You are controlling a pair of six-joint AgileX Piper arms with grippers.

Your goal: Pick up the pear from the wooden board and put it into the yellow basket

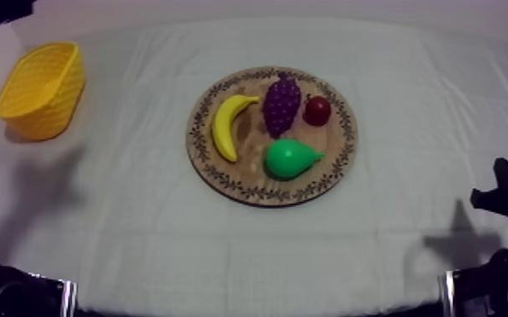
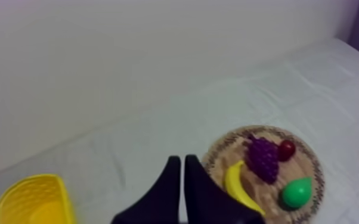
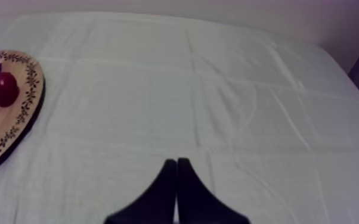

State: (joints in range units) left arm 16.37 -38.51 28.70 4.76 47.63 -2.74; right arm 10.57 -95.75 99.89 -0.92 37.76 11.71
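On the board, pear; basket apart

Room above and at near side of pear; fruit crowds far side.
Just behind it sit grapes, banana on basket side, small red fruit farther back; bare worktop between board and basket.

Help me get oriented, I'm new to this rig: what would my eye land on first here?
The round wooden board at the middle of the grey-white cloth draws the eye, carrying a bright green pear at its near edge, a banana, a bunch of grapes and a small red fruit. The yellow basket sits empty at the far left, well apart from the board.
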